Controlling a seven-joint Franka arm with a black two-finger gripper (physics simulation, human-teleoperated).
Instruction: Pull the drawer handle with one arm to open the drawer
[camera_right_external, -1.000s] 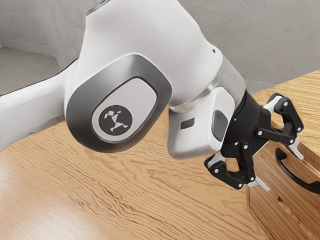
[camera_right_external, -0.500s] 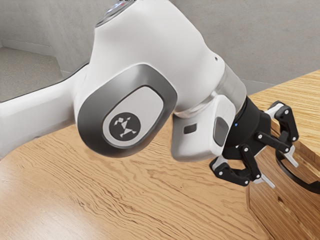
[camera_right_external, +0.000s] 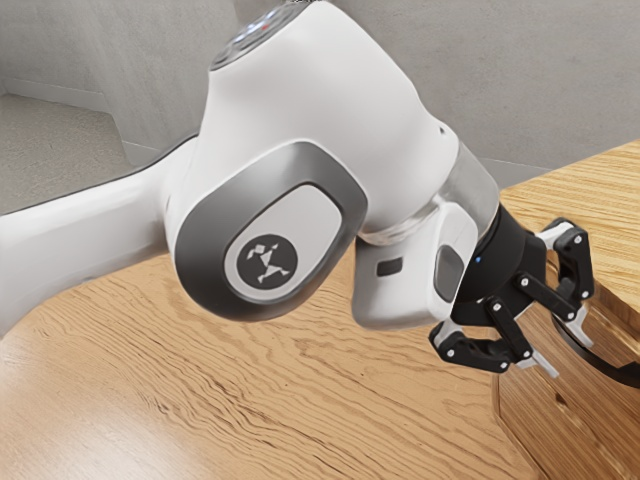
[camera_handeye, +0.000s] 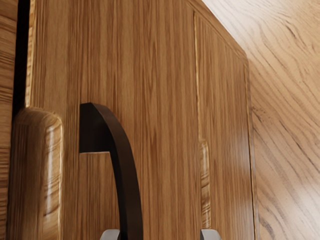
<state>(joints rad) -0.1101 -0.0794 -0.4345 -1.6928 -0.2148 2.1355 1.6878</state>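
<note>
Now, handle (camera_handeye: 120, 170) w/in spread gripper (camera_right_external: 565, 345)

No words, numbers or brand names are showing legibly anywhere. One sign is appearing: a white emblem (camera_right_external: 267, 262) of small angular shapes, sitting on a black disc at the centre of the grey joint cap (camera_right_external: 300, 195) on the white arm (camera_right_external: 330, 90). It is carrying no letters.

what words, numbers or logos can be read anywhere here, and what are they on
No readable words or numbers.
The arm's joint cap carries a white pictorial emblem without letters.
The drawer front and handle are unmarked.
</note>
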